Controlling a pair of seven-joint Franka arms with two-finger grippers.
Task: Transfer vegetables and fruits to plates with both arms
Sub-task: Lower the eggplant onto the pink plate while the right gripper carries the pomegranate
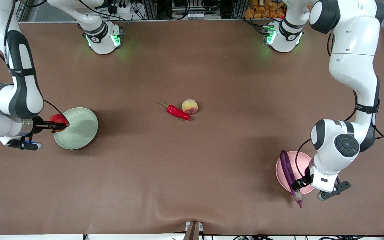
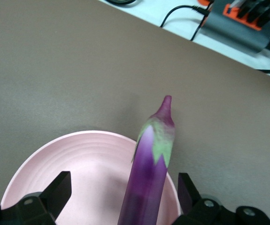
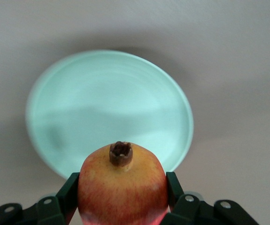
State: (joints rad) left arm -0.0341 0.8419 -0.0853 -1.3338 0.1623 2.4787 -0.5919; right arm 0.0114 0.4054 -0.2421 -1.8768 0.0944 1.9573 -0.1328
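1. Purple eggplant (image 1: 288, 171) lies across the pink plate (image 1: 303, 161), its stem end past the rim nearest the front camera.
2. Spread wide, the left gripper (image 2: 123, 190) hangs over this plate; its fingers (image 2: 59, 190) stand clear on either side of the eggplant, gripping nothing.
3. Red pomegranate (image 3: 121, 185) sits clamped between the right gripper's (image 3: 121, 197) fingers (image 3: 69, 192), crown pointing toward the wrist camera.
4. That gripper is over the rim of the green plate (image 1: 78, 130) at the right arm's end of the table.
5. Mid-table, well apart from both grippers, the red chili (image 1: 177, 111) lies just beside the peach (image 1: 189, 106).
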